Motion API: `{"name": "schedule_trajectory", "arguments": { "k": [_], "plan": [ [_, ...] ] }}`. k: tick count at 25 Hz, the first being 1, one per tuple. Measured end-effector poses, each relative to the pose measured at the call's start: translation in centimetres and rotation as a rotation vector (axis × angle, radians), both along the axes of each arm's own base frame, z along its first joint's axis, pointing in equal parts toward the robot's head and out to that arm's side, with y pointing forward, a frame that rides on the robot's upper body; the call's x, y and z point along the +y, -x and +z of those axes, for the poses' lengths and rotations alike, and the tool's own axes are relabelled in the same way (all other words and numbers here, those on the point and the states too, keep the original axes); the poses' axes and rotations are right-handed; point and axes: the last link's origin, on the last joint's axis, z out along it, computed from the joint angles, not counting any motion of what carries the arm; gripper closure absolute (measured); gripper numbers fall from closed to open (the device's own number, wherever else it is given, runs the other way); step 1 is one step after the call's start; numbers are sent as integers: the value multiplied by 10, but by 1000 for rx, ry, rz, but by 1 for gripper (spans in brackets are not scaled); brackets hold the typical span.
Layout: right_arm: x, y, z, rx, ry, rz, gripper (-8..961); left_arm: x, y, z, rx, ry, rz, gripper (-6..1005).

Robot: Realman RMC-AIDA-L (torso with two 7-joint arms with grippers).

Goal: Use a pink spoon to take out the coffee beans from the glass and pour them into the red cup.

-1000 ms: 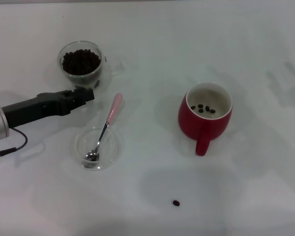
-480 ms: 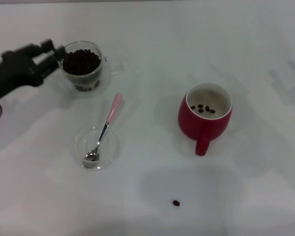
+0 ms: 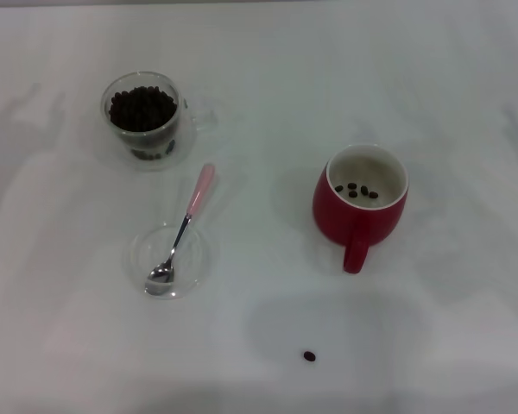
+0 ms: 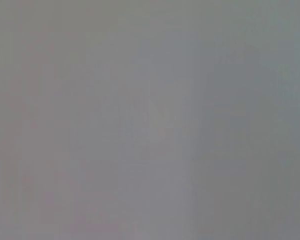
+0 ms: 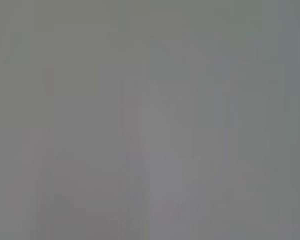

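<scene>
In the head view the glass [image 3: 147,116] stands at the far left, filled with dark coffee beans [image 3: 142,108]. The pink spoon [image 3: 183,226] lies with its metal bowl in a shallow clear dish [image 3: 200,259] and its pink handle pointing away toward the glass. The red cup [image 3: 360,204] stands at the right, handle toward me, with several beans [image 3: 356,190] inside. One bean [image 3: 309,355] lies loose on the table near the front. Neither gripper shows in any view; both wrist views show only blank grey.
The white table [image 3: 449,95] holds nothing else. The dish with the spoon sits in front of the glass, left of the red cup.
The left arm, which lay at the left beside the glass, swung up and away to the far left and has left the head view. The objects have not moved.
</scene>
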Motion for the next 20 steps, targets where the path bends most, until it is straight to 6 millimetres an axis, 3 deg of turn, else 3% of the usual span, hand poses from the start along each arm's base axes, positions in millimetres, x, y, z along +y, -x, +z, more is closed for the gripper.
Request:
{"name": "schedule_trajectory", "arguments": {
  "k": [10,20],
  "plan": [
    [17,0,10,-59,-86,-34,319,-2,26,11,-12,-223,188,594],
    [8,9,12,-84,-147,28,319,-5,41,32,35,-352,268,594]
  ]
}}
